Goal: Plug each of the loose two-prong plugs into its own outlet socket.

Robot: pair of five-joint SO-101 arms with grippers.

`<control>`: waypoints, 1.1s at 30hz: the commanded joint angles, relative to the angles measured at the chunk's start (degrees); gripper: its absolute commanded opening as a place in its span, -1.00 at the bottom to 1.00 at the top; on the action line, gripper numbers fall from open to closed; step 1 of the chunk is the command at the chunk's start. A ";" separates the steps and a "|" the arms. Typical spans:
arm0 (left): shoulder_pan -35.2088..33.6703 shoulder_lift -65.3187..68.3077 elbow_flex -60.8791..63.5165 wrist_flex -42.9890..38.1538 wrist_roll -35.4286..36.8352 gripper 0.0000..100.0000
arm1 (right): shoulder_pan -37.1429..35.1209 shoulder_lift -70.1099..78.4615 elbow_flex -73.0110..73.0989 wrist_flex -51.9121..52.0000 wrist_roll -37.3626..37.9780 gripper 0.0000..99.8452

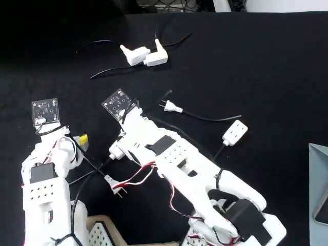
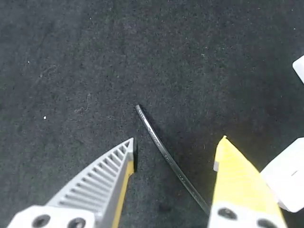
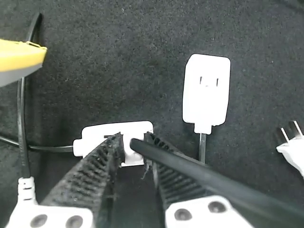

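Right end effector (image 3: 133, 142) pinches a socket (image 3: 95, 135) at lower centre; hold it level while the spread left end effector (image 2: 177, 139) fetches a plug (image 3: 289, 147).

No print, number or sign was legible on the white outlet socket (image 3: 206, 88) or elsewhere.

Left arm (image 1: 46, 192): on my feed, white printed shells with rows of small holes, a black motor block, and a black cable.
Left gripper (image 2: 177, 140): one grey ribbed finger edged in yellow, one solid yellow; screw holes at both bases.
Right arm (image 1: 189, 169): white, with black motor blocks and loose red and white wires.
Right gripper (image 3: 132, 138): I see it black and ribbed, with white screw-holed mounts behind.
Left wrist board (image 1: 45, 111): dark square, pale dots.
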 commanded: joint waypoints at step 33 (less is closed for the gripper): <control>-0.48 -0.88 0.57 -1.23 0.62 -0.47 | 5.54 -1.63 -1.45 0.00 2.11 -0.98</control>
